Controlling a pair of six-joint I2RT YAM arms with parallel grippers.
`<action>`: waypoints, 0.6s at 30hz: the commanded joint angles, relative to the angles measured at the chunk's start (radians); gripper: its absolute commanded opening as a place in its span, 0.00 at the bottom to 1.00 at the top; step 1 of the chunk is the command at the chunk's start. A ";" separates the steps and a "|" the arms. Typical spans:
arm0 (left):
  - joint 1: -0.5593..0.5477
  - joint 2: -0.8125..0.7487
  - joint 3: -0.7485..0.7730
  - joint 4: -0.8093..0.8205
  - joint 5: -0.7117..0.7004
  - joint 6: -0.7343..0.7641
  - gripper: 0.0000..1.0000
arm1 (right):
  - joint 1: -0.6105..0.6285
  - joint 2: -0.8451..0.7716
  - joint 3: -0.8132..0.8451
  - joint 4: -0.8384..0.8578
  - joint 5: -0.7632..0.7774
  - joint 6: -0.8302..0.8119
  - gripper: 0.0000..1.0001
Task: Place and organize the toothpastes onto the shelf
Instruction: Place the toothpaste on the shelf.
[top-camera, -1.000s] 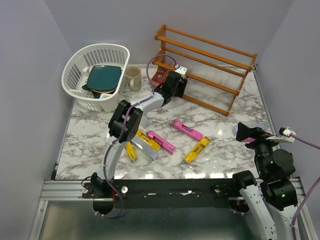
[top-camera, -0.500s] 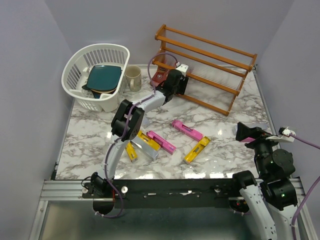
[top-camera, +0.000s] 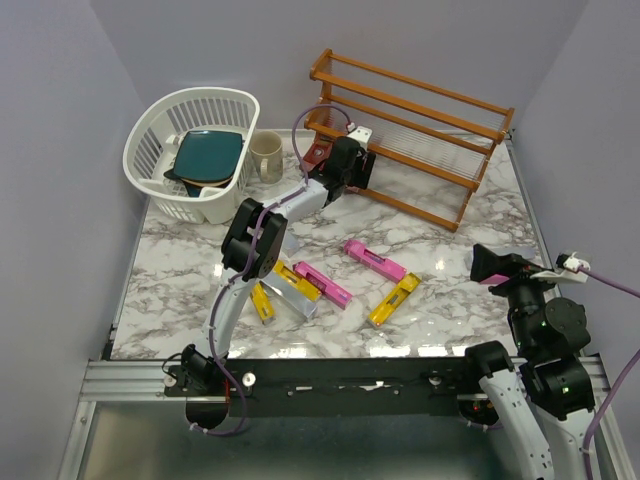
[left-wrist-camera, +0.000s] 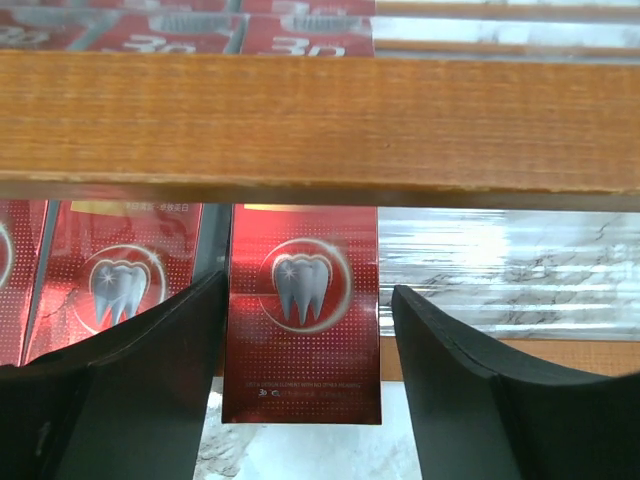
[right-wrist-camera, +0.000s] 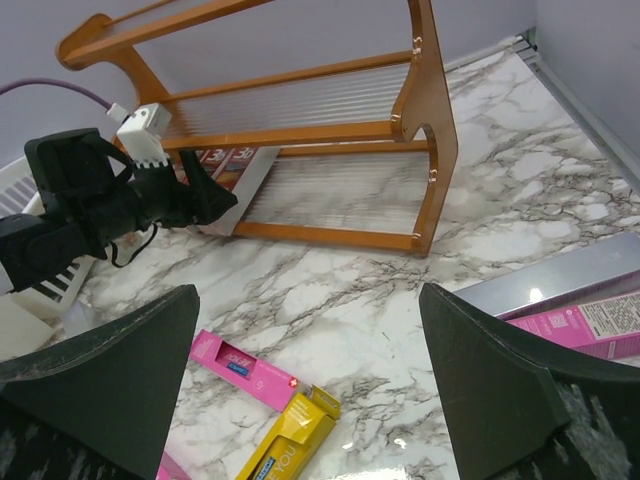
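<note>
The wooden shelf (top-camera: 410, 95) stands at the back right. My left gripper (top-camera: 352, 160) is at the left end of its bottom tier. In the left wrist view it (left-wrist-camera: 308, 288) is open, its fingers either side of a red toothpaste carton (left-wrist-camera: 303, 350) that lies under a rail (left-wrist-camera: 320, 125), with a gap on the right. More red cartons (left-wrist-camera: 110, 270) lie beside it. Pink (top-camera: 375, 260), yellow (top-camera: 394, 300), pink (top-camera: 322, 283) and further cartons lie on the table. My right gripper (right-wrist-camera: 310, 300) is open and empty, above the table at the right (top-camera: 490, 265).
A white basket (top-camera: 150, 130) holding a teal plate (top-camera: 208, 155) stands at the back left, with a beige mug (top-camera: 266, 156) beside it. A pink carton (right-wrist-camera: 590, 320) and a silver one (right-wrist-camera: 560, 280) lie by my right gripper. Grey walls enclose the table.
My left gripper has edged a little further in toward the shelf's bottom tier. The right arm and the loose cartons have hardly moved.
</note>
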 joint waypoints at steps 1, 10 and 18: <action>0.005 -0.022 -0.002 0.031 -0.017 0.008 0.79 | 0.006 0.015 -0.012 0.016 -0.024 -0.016 1.00; 0.000 -0.065 -0.051 0.051 -0.078 0.019 0.69 | 0.005 0.013 -0.015 0.021 -0.038 -0.018 0.99; -0.009 -0.082 -0.073 0.055 -0.160 0.048 0.70 | 0.006 0.012 -0.015 0.021 -0.052 -0.019 0.99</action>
